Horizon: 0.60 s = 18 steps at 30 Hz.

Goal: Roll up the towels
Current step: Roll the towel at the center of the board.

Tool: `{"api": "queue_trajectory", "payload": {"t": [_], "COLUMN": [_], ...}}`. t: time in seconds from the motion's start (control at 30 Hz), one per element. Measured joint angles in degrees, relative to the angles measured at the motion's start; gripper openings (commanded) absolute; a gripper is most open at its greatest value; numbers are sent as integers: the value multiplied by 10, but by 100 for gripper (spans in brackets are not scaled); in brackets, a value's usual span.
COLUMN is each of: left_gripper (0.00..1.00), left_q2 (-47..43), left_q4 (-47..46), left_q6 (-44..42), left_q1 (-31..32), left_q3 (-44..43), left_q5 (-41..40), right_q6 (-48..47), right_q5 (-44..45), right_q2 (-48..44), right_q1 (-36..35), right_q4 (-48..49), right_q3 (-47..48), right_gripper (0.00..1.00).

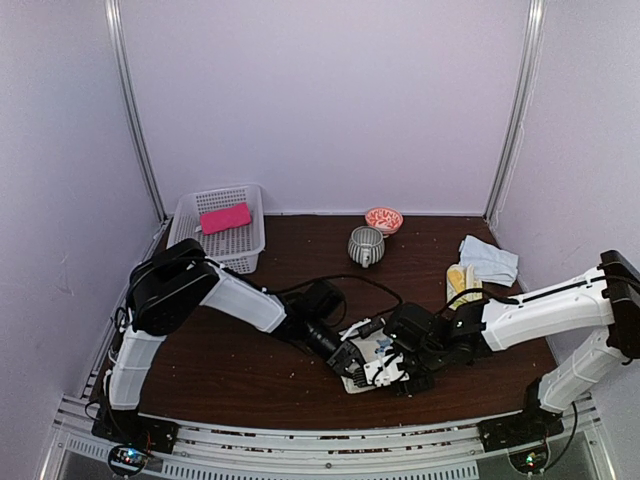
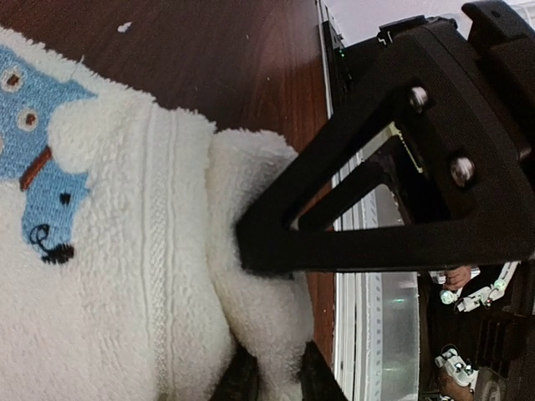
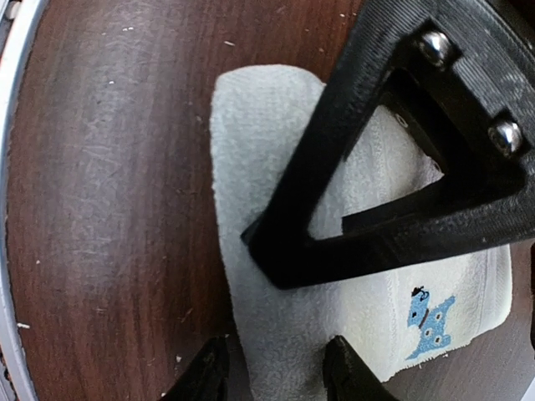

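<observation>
The dark brown wooden table (image 1: 225, 375) takes up the floor of the white-walled booth, and both white and black arms reach in over its near middle, their heads almost meeting. At the back left sits a white plastic lattice basket (image 1: 243, 255) with a flat bright pink towel (image 1: 225, 217) lying inside it. Over at the right rear a pale blue-grey towel (image 1: 490, 260) lies crumpled, and a yellow towel (image 1: 458, 280) is just beside it on its near left. The cream-white fluffy towel (image 2: 125, 292) lies on the table close to the front edge, between the two grippers, its near edge turned over into a soft fold. The left gripper (image 2: 251, 313) is clamped on that fold, the pile bulging around its black fingertip. The right gripper (image 3: 242, 305) straddles the other end of the same towel, one finger lying on top of the cloth; whether it actually pinches I cannot tell. Behind them stand a grey striped mug (image 1: 366, 245) and a small red-and-white bowl (image 1: 383, 219), near each other. Smallest is the blue embroidered mark (image 3: 429, 322) on the towel.
</observation>
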State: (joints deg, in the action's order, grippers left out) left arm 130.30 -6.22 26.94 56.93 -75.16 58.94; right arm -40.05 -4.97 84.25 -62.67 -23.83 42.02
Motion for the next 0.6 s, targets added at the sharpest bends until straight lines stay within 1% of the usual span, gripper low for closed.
{"api": "queue_trajectory", "payload": {"t": [0.13, 0.2, 0.23, 0.3, 0.4, 0.47, 0.6], "left_gripper": [32, 38, 41, 43, 44, 44, 43], "left_q2": [-5, -15, -24, -48, -97, -135, -213], "left_q4": [6, 24, 37, 62, 99, 124, 138], "left_q6": [-15, -35, -45, -66, -89, -96, -95], "left_q1": [0, 0, 0, 1, 0, -3, -22], "left_q3": [1, 3, 6, 19, 50, 75, 131], "left_q5": [0, -10, -19, -46, -101, -153, -264], "right_q6": [-9, -16, -20, -22, -21, -20, -22], "right_q5": [19, 23, 23, 18, -2, -30, -100], "right_q2": [10, 18, 24, 40, 64, 76, 108], "right_q1": [0, 0, 0, 0, 0, 1, 1], "right_q4": [18, 20, 16, -2, -43, -78, -170], "right_q3": [0, 5, 12, 36, 75, 98, 151], "right_gripper": [22, 16, 14, 12, 12, 11, 12]}}
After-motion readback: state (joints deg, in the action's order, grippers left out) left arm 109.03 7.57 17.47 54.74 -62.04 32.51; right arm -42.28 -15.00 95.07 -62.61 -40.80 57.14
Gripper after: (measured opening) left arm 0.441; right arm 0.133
